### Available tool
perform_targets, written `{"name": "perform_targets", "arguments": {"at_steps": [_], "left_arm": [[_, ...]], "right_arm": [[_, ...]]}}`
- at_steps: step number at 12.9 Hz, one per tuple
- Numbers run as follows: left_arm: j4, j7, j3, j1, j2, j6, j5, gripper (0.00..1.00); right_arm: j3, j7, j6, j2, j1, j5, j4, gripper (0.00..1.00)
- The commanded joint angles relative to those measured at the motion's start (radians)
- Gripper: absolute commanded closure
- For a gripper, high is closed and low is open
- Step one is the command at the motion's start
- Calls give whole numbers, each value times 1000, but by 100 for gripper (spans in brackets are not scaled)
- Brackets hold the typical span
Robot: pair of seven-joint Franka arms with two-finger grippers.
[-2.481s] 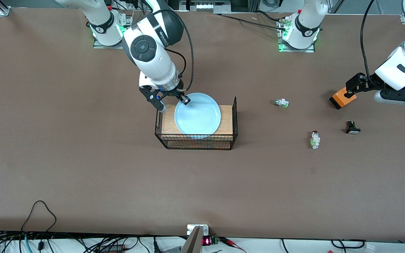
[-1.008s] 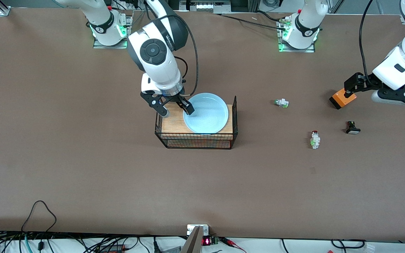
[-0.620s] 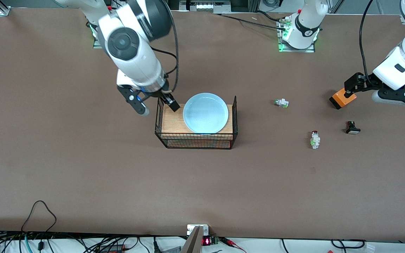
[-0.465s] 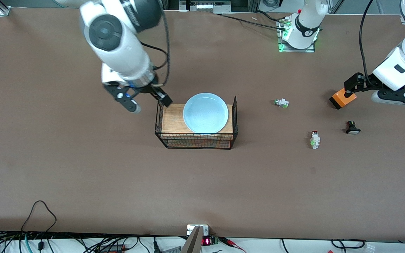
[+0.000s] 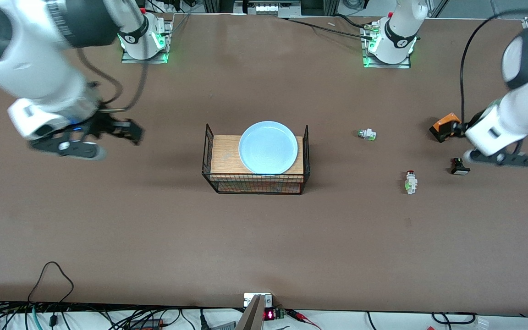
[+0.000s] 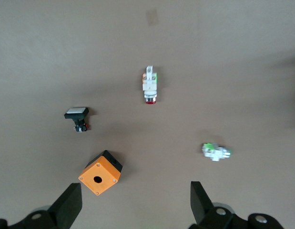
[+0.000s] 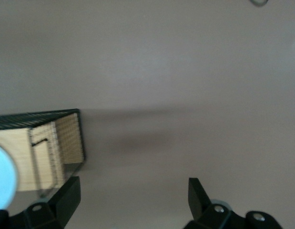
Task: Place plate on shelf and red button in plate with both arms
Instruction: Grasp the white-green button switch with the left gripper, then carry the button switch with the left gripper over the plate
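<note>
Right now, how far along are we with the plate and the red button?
Done: the plate sits on the wooden top of the wire basket, and the right gripper is open and empty over bare table toward the right arm's end. In hand: nothing; the left gripper hangs open above the orange box. Left: the red button lies untouched on the table, nearer the front camera than the orange box.

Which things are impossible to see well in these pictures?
- Right gripper, front view: smeared by motion.
- Left gripper, left wrist view: only fingertips, cut by the edge.
- Plate, right wrist view: cut by the edge.
- Orange box, front view: partly hidden by the left arm.
</note>
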Motion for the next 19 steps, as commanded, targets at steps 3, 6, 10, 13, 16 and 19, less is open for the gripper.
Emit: {"name": "perform_targets", "arguments": {"at_steps": [3, 6, 10, 13, 16, 19], "left_arm": [[17, -77, -4, 25, 206, 174, 20, 0], [16, -80, -5, 51, 311, 321, 17, 0], [-79, -80, -12, 63, 381, 525, -12, 0], [-113, -80, -12, 65, 416, 602, -14, 0], [-137, -80, -13, 65, 419, 602, -12, 35], [-134, -79, -16, 62, 416, 590, -14, 82]], "right_arm": [[34, -355, -49, -47, -221, -10, -27, 0], [120, -446, -95, -50, -350, -72, -32, 0], [269, -434, -121, -58, -425, -186, -43, 0], [272, -415, -166, -35, -421, -131, -1, 0], [269, -386, -152, -29, -433, -126, 0, 0], [268, -401, -71, -23, -430, -129, 3, 0]]}}
